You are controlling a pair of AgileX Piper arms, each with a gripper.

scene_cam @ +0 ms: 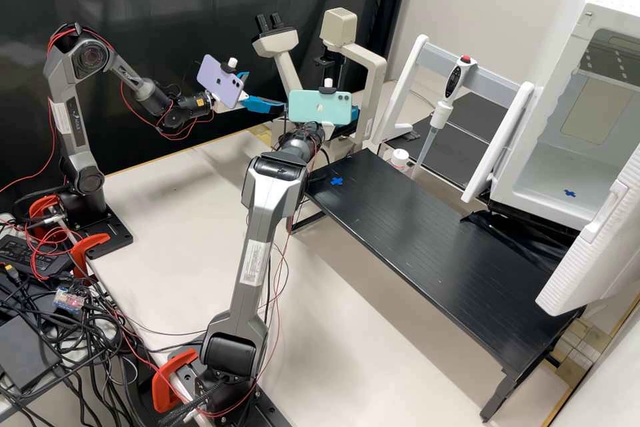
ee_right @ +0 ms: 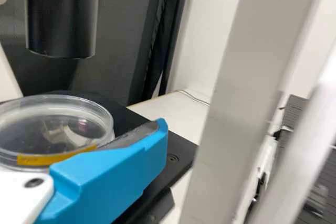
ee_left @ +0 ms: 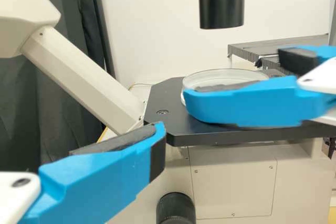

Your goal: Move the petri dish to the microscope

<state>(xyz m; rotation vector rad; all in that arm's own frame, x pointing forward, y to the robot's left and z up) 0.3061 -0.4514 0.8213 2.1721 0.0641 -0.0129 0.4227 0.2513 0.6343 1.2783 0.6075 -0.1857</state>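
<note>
The petri dish (ee_right: 47, 135) sits on the dark microscope stage (ee_left: 160, 98), so placing looks done. Left gripper (scene_cam: 265, 90) and right gripper (ee_left: 233, 76) both gape — next, the right should ease clear without nudging it.

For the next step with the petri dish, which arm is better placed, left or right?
Right, probably. The right gripper is already at the petri dish on the microscope stage. The left arm is farther from it, and the right gripper seems partly in its way.

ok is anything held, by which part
The left gripper holds nothing; the right gripper is at the petri dish, but does not grip it.
</note>
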